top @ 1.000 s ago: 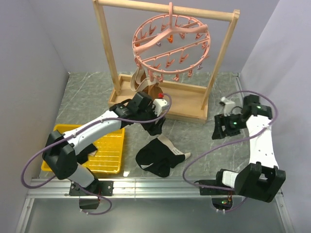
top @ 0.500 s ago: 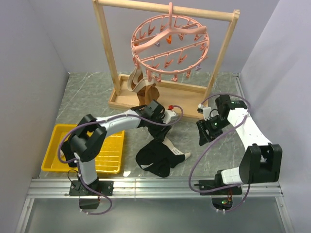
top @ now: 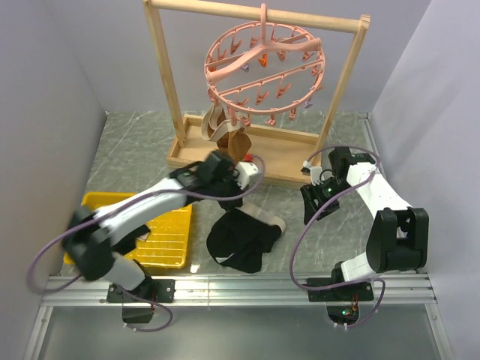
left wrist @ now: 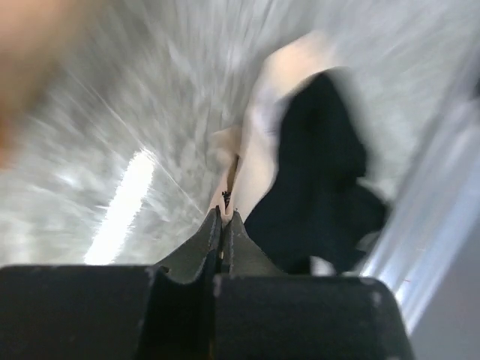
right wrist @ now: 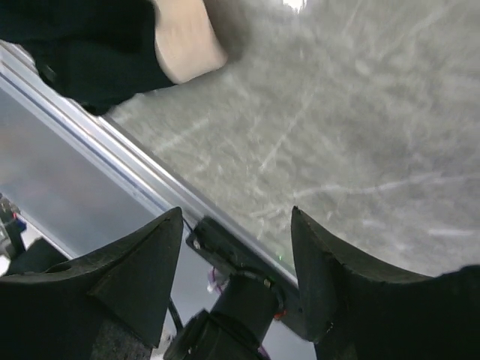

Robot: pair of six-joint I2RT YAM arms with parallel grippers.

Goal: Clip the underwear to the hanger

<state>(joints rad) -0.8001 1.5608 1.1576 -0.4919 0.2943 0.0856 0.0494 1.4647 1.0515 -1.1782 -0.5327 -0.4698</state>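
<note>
So the underwear (top: 240, 241) is bunched on the table (top: 135, 150), with the hanger (top: 259, 51) hanging up behind it. The left end effector (left wrist: 223, 216) is pinched closed right at the tan waistband, too blurry to confirm a grip. The right end effector (right wrist: 236, 217) hangs partly open nearby.

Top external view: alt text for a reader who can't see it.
Black underwear lies crumpled on a table between two arms, the left pincer at its upper edge, the right pincer off to its side. Behind, a round pink hanger hangs on a wooden frame; a yellow tray sits left.
</note>
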